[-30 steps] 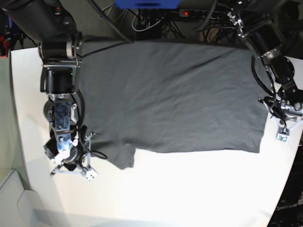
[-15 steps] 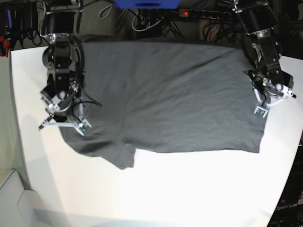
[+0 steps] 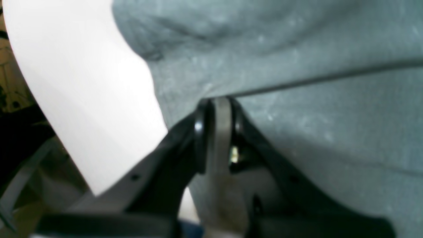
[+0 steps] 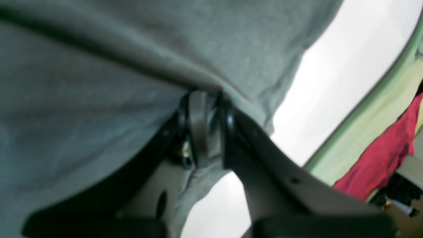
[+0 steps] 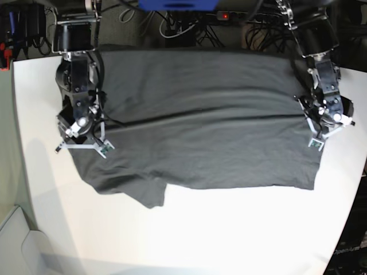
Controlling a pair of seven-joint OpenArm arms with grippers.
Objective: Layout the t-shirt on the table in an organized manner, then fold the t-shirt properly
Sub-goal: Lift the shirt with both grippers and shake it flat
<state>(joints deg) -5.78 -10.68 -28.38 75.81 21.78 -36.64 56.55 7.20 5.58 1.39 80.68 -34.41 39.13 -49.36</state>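
We have brought both grippers in from the shirt's near corners to its sides. A second ago the right gripper (image 5: pixel 80 143) sat at the near left of the base view, by the sleeve, and the left gripper (image 5: pixel 319 137) at the near right, just off the hem; now both are farther up the table (image 5: pixel 241 229) and over the cloth. A long crease has appeared across the shirt (image 5: pixel 200 114), running left to right between the two grippers, where the cloth was flat before. We read that as the work of the shut grippers: each side is pressed from above and the cloth between is being rucked up along that line.

In the wrist views each claw is shut on nothing, its tips pressed on the shirt. The left gripper (image 3: pixel 216 109) presses on the cloth at the crease, with the cloth spreading away above and below it; the right gripper (image 4: pixel 205 99) pushes against a ridge of cloth the same way. The shirt lies spread across the far half of the table, one sleeve poking out at the near left, its far edge at the table's far rim.

Both wrist views are blurred, so we cannot tell how many layers lie under each claw. The arms hide the cloth just beneath them in the base view, and the far sleeve and collar cannot be made out against the dark clutter behind.
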